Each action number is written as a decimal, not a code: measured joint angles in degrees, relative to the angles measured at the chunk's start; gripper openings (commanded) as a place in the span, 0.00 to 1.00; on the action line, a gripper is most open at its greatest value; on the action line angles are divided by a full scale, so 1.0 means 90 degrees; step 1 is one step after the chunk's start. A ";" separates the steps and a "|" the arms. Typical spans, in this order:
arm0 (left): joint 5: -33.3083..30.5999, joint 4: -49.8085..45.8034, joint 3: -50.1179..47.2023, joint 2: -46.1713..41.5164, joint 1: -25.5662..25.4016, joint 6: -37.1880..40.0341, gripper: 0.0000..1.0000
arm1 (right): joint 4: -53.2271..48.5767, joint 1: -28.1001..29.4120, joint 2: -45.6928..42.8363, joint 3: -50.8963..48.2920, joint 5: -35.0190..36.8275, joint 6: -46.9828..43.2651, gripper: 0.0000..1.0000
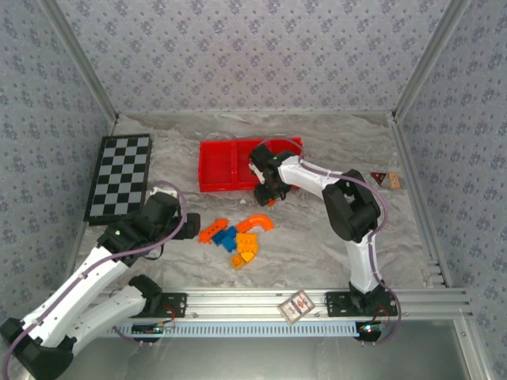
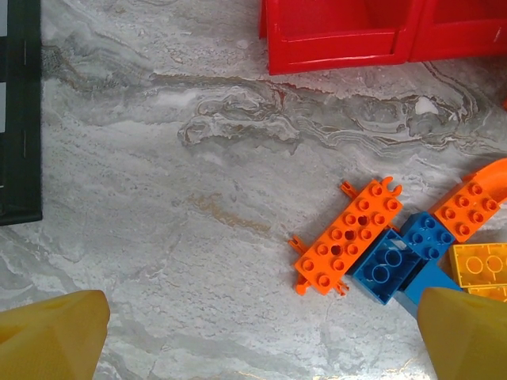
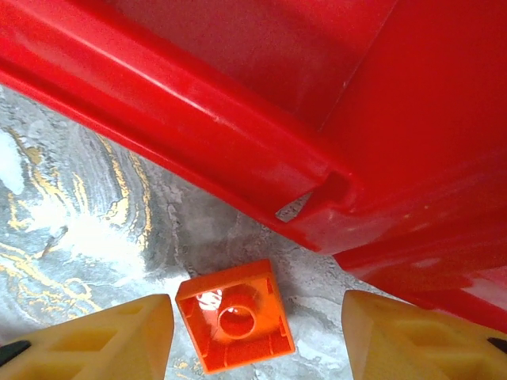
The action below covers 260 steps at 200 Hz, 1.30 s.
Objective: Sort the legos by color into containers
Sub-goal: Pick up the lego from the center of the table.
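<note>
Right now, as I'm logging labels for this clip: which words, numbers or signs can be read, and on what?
No text can be read anywhere.
card on the front rail: red print, too small to read.
dark triangular piece: red mark, blurred.
orange brick, studs: no lettering legible.

Left hand (image 1: 187, 226) hangs well above the table, fingers spread wide; right arm stretched forward, right hand (image 1: 266, 195) pointing down, fingers parted.
</note>
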 measured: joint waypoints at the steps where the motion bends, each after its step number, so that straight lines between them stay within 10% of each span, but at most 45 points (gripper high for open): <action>1: -0.0002 0.0000 0.0000 0.0000 0.0000 0.0000 0.99 | 0.0000 0.0000 0.0005 0.0000 0.0000 -0.0005 0.59; 260: -0.0024 0.0000 0.0000 -0.0104 -0.0007 0.0000 1.00 | -0.0770 0.0546 0.0197 0.1350 0.0503 0.0165 0.30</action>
